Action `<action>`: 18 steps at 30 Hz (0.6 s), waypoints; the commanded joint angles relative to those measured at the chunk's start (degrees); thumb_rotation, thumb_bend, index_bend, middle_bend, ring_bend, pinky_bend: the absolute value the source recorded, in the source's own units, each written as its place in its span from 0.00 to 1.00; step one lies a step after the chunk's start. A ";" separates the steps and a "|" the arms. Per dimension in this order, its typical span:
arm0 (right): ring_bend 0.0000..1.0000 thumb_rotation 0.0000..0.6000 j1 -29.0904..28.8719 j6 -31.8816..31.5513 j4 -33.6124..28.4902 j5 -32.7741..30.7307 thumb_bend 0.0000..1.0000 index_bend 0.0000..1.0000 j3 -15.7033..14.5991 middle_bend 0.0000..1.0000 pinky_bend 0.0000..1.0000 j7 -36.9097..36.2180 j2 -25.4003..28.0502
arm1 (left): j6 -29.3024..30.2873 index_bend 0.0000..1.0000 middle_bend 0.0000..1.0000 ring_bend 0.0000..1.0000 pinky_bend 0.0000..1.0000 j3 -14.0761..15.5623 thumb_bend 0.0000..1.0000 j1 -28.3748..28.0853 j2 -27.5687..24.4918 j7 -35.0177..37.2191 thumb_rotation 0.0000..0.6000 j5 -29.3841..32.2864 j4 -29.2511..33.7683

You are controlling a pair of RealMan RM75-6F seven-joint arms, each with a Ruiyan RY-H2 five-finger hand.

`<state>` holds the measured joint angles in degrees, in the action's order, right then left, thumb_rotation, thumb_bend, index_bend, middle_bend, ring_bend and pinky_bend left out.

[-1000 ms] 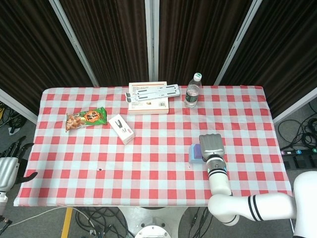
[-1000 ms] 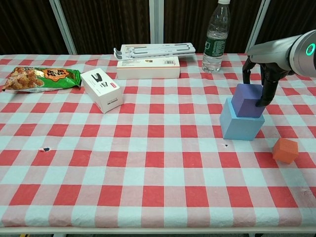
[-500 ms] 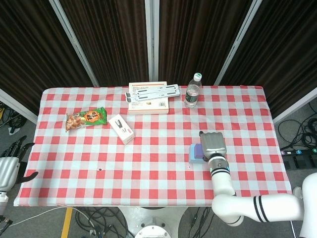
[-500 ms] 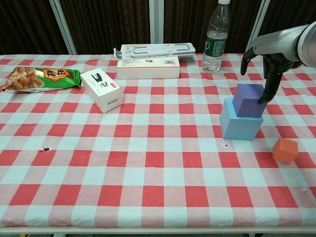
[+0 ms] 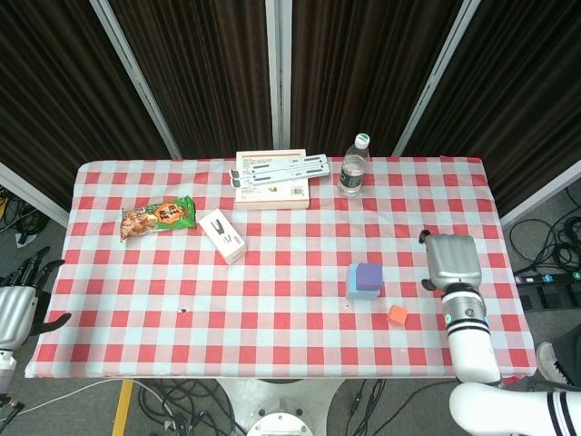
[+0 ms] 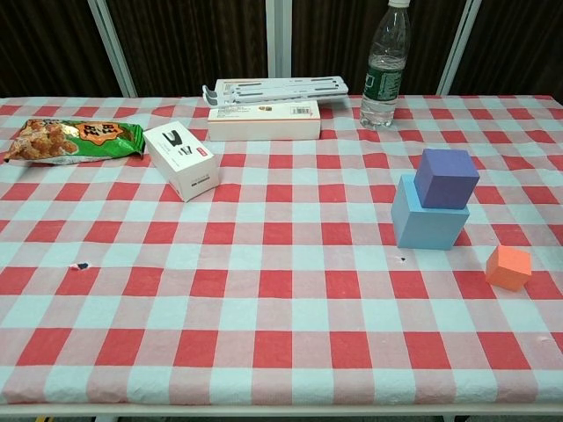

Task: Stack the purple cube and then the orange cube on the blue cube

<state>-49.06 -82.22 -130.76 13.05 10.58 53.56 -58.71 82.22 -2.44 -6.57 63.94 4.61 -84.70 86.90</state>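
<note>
Purple cube (image 6: 447, 178) is sitting on blue cube (image 6: 429, 214); orange cube (image 6: 508, 267) is lying nearby on the cloth. Right hand (image 5: 451, 263) is hovering apart, holding nothing (finger spread unclear). Labels are illegible.

My right hand (image 5: 451, 262) hangs over the counter (image 5: 272, 309) near its right edge. Just to its left the purple cube (image 6: 446, 178) sits on the blue cube (image 6: 427, 220), set toward that block's front right corner. The orange cube (image 6: 508, 267) lies on the counter in front of the stack and a little right of it, apart from it, nearer me than my hand. Far behind my hand and to its left a water bottle (image 6: 385, 63) stands upright. Further left a flat box (image 6: 263, 120) carries a folded stand (image 6: 274, 88). A small box (image 6: 179, 159) and a snack bag (image 6: 72, 139) lie well off to the left. My left hand (image 5: 15, 304) hangs beyond the counter's left edge.
</note>
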 commanded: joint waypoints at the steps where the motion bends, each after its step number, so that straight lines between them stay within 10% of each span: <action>1: 1.00 1.00 5.16 5.43 4.45 4.98 0.06 0.35 -5.54 1.00 1.00 -5.29 -1.42 | 0.03 0.25 0.14 0.13 0.27 0.19 0.05 -0.06 0.08 -0.61 1.00 -0.33 0.36; 18: 1.00 1.00 2.21 10.80 5.05 -2.34 0.06 0.40 -5.34 1.00 1.00 -5.84 -7.25 | -0.38 0.25 0.14 0.13 0.27 0.62 0.05 0.14 0.27 -0.24 1.00 -0.14 -0.45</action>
<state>-45.81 -71.92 -125.28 12.55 4.65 47.33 -65.74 81.84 -1.84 -6.42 64.19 4.37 -84.83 86.46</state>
